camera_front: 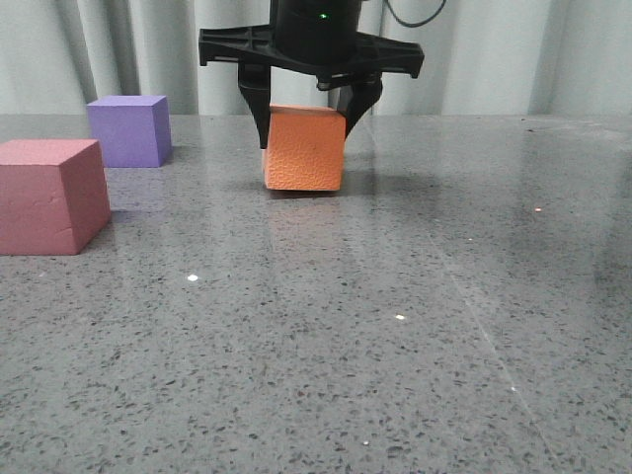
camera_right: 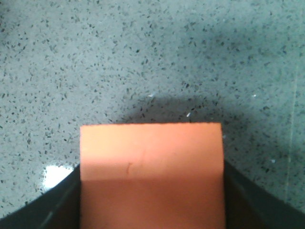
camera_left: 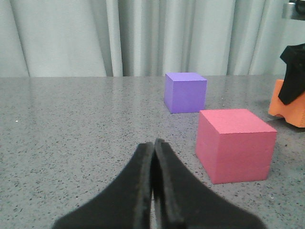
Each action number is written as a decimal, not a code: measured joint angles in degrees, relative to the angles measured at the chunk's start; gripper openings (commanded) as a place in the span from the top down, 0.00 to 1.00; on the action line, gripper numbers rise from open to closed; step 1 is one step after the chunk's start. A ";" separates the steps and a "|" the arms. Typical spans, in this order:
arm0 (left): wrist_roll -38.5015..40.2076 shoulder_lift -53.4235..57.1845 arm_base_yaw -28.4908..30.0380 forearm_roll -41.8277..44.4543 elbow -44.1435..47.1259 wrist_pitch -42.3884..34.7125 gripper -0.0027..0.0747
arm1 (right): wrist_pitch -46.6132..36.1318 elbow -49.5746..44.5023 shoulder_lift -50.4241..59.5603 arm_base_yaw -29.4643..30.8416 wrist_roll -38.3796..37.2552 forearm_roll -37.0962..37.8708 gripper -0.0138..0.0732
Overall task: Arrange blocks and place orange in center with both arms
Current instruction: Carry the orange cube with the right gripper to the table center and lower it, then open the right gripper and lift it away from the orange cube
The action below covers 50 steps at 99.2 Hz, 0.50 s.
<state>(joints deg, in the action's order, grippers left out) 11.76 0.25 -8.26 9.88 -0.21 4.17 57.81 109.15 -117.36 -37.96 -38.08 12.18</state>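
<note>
**Orange cube held at table level, right of the other two**

The right gripper [camera_front: 308, 117] clamps the orange cube [camera_front: 305, 148] from above, a finger on each side, so the cube can be steered without tipping. Its base looks at or just off the table [camera_front: 395, 326]; contact is unclear. The purple cube [camera_front: 129, 129] sits left of the orange, the pink cube [camera_front: 51, 196] left and nearer the camera, both apart from it. The left gripper [camera_left: 153, 157] holds nothing, fingers pressed together, low near the pink cube, probably waiting its turn.

Bright, even light; small glints on the tabletop [camera_front: 395, 326], soft shadows.
</note>
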 measured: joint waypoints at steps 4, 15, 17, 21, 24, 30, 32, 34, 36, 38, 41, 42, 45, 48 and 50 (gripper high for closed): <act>0.00 0.00 0.00 0.00 0.00 0.00 0.99 | 0.09 0.00 0.00 0.00 0.00 0.00 0.21; 0.00 0.00 0.00 0.00 0.00 0.00 0.99 | 0.09 0.00 0.00 0.00 -0.04 -0.23 0.08; 0.00 0.00 0.00 0.00 0.00 0.00 0.99 | 0.09 0.00 0.00 0.00 -0.04 -0.33 0.08; 0.00 0.00 0.00 0.00 0.00 0.00 0.99 | 0.13 0.00 0.00 0.00 -0.04 -0.33 0.09; 0.00 0.00 0.00 0.00 0.00 0.00 0.99 | 0.13 0.00 0.00 0.00 -0.04 -0.43 0.10; 0.00 0.00 0.00 0.00 0.00 0.00 0.99 | 0.13 0.00 0.00 0.00 -0.04 -0.43 0.10; 0.00 0.00 0.00 0.00 0.00 0.00 0.99 | 0.13 0.14 0.00 0.00 -0.04 -0.43 0.10; 0.00 0.00 0.00 0.00 0.00 0.00 0.99 | 0.13 0.11 0.00 0.00 -0.04 -0.43 0.10; 0.00 0.00 0.00 0.00 0.00 0.00 0.99 | 0.13 0.26 0.00 0.00 -0.04 -0.53 0.10; 0.00 0.00 0.00 0.00 0.00 0.00 0.99 | 0.13 0.45 0.00 0.00 -0.04 -0.53 0.10; 0.00 0.00 0.00 0.00 0.00 0.00 0.99 | 0.13 0.79 0.00 0.00 -0.04 -0.53 0.10; 0.00 0.00 0.00 0.00 0.00 0.00 0.99 | 0.13 1.07 0.00 0.00 -0.04 -0.53 0.10; 0.00 0.00 0.00 0.00 0.00 0.00 0.99 | 0.13 1.50 0.00 0.00 -0.04 -0.39 0.10; 0.00 0.00 0.00 0.00 0.00 0.00 0.99 | 0.13 1.99 0.00 0.00 0.07 -0.38 0.10; 0.00 0.00 0.00 0.00 0.00 0.00 0.99 | 0.22 2.39 0.00 0.00 0.47 -0.29 0.10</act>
<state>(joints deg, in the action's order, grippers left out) 11.76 0.25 -8.26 9.88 -0.21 4.17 58.03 111.54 -117.36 -37.96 -37.62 11.89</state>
